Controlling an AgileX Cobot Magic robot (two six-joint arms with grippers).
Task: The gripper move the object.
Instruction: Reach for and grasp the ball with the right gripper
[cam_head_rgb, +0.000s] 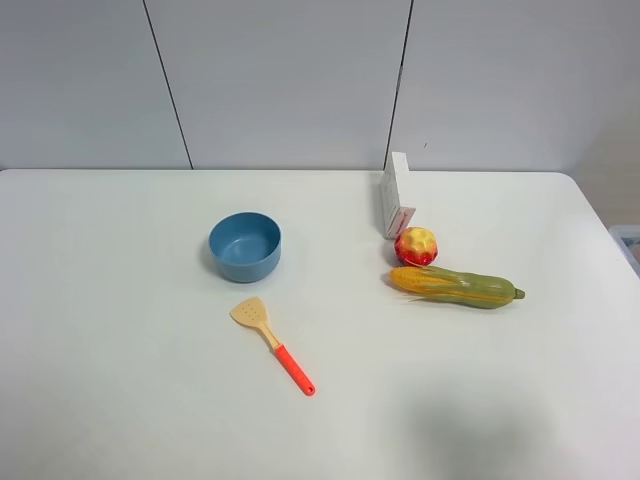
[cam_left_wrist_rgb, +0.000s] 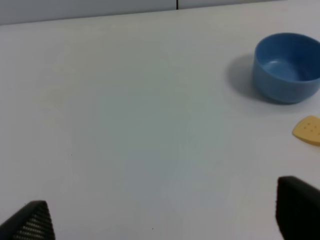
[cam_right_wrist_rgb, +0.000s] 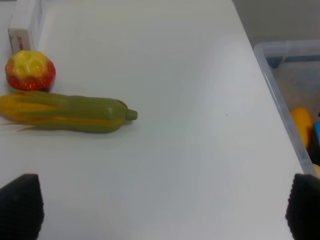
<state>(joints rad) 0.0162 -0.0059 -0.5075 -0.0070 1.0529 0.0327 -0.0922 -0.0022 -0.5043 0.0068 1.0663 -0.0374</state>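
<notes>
A: We're finding the fruit (cam_head_rgb: 416, 246) sitting on the table (cam_head_rgb: 120, 350), just beside the box (cam_head_rgb: 396, 195) and the corn (cam_head_rgb: 457, 286).
B: We're noting the right gripper (cam_right_wrist_rgb: 162, 207) gaping wide, holding nothing; left gripper (cam_left_wrist_rgb: 162, 220) likewise.
A: We're flagging risk: round, lumpy, plastic-looking, so it could be slipping or rolling; jaws could be bumping the smooth, long corn.

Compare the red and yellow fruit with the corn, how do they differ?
The fruit is round and small; the corn is long and larger. The fruit is red with a yellow top; the corn is yellow at one end and green at the other. The fruit sits next to the white box; the corn lies farther from it. Both rest on the white table, close together, unheld.
</notes>
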